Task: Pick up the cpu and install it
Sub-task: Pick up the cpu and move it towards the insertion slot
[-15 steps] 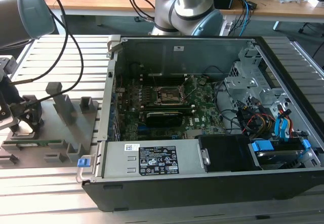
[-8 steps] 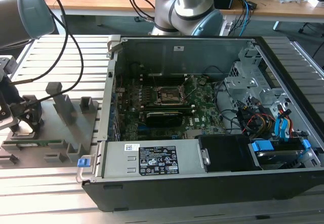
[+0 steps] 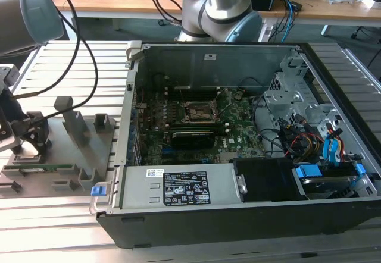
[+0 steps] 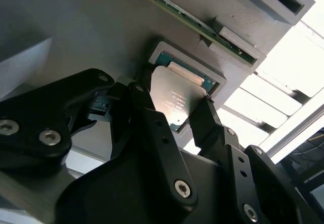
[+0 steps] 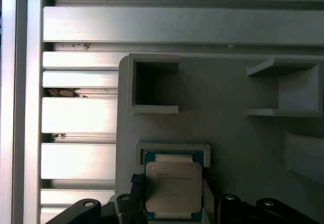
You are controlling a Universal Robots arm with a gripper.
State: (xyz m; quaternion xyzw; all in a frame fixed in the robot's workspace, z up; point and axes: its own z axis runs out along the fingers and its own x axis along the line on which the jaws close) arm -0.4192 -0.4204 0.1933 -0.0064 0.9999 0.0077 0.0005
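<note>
Tool pointing down over the grey tray, clamped on the cpu

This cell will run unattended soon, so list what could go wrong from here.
1. The small silvery square cpu lies in a snug rimmed pocket of the grey plastic tray, with the black gripper at its sides; a skewed lift might catch the rim and tilt the chip.
2. The dark metal-framed socket sits low inside the open black computer case, walled all round; the arm could bump a wall, or the chip could land misaligned.
</note>
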